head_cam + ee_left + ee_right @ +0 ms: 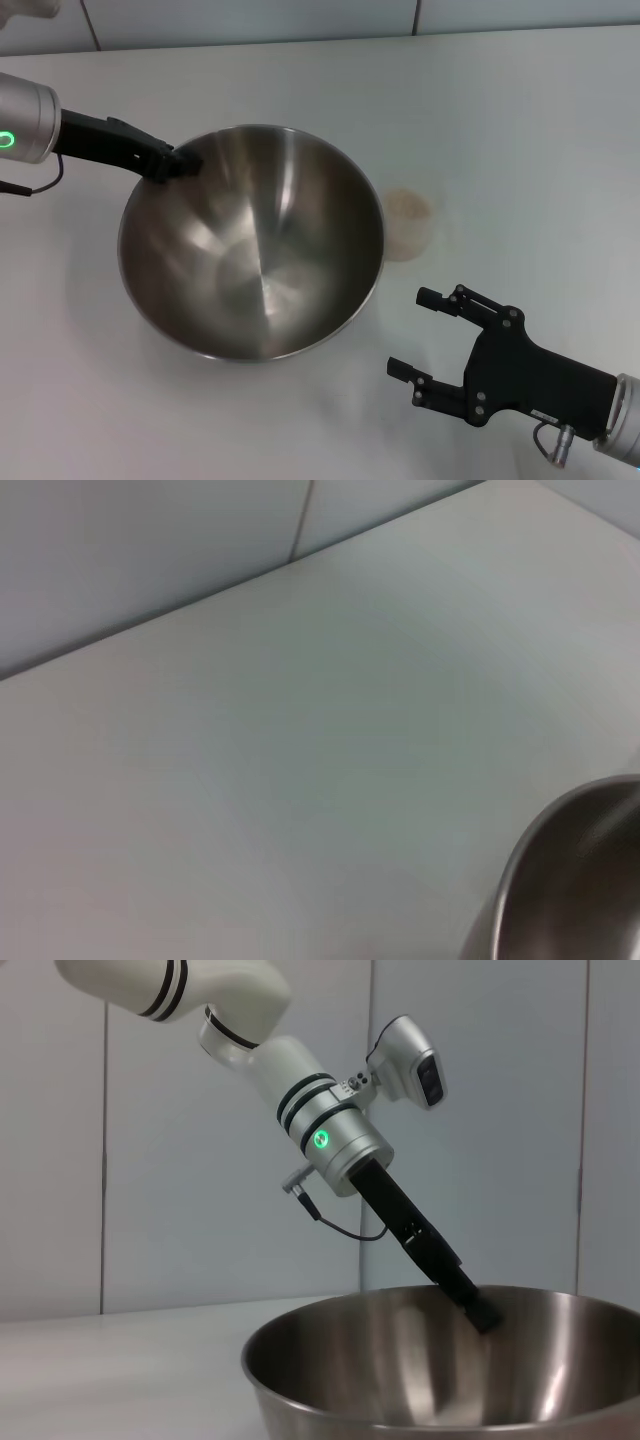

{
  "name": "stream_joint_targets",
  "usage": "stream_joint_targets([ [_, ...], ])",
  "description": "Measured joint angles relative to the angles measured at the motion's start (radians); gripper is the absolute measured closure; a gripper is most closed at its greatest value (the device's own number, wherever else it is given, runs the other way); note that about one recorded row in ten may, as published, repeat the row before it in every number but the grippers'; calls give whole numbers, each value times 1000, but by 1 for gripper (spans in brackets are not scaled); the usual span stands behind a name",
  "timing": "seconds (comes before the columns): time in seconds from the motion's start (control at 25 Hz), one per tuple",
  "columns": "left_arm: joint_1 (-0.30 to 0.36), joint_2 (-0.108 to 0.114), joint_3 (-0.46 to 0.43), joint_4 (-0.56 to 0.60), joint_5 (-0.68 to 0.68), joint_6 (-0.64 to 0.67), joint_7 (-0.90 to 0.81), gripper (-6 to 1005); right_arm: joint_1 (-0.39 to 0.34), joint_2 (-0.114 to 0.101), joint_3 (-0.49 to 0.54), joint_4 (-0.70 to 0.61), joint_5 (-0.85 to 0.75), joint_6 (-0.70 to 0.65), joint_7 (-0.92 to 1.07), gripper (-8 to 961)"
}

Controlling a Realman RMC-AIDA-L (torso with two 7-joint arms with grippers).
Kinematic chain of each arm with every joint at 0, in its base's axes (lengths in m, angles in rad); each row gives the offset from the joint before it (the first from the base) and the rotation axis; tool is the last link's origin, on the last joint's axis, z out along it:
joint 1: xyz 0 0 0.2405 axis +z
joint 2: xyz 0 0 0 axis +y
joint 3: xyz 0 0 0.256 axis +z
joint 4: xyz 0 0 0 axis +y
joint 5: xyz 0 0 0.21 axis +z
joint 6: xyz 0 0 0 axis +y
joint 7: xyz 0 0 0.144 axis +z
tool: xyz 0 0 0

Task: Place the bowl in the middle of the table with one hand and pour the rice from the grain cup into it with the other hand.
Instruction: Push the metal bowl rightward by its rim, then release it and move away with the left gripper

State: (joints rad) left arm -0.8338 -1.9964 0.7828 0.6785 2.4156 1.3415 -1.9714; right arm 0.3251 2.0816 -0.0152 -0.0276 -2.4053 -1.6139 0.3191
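Observation:
The steel bowl [250, 245] is at the middle-left of the white table [520, 120], and it looks tilted. My left gripper [180, 163] is shut on the bowl's far-left rim. The right wrist view shows the left gripper's fingers [478, 1312] over the rim of the bowl [400, 1380]. The bowl's edge also shows in the left wrist view [580, 880]. The clear grain cup [410, 225] with pale rice [406, 206] stands just right of the bowl, partly hidden by its rim. My right gripper [411, 332] is open and empty, in front of the cup and to the right of the bowl.
A tiled wall [300, 18] runs along the table's far edge. Bare tabletop lies to the right of the cup and behind the bowl.

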Motion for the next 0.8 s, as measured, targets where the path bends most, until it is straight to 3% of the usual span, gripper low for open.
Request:
stream_joint_targets([
  [0.6, 4, -8, -1, 4, 0, -42, -15, 948, 2, 0, 0, 0, 0, 2, 0, 173],
  [0.8, 8, -12, -8, 90, -7, -9, -16, 912, 2, 0, 0, 0, 0, 3, 0, 173],
])
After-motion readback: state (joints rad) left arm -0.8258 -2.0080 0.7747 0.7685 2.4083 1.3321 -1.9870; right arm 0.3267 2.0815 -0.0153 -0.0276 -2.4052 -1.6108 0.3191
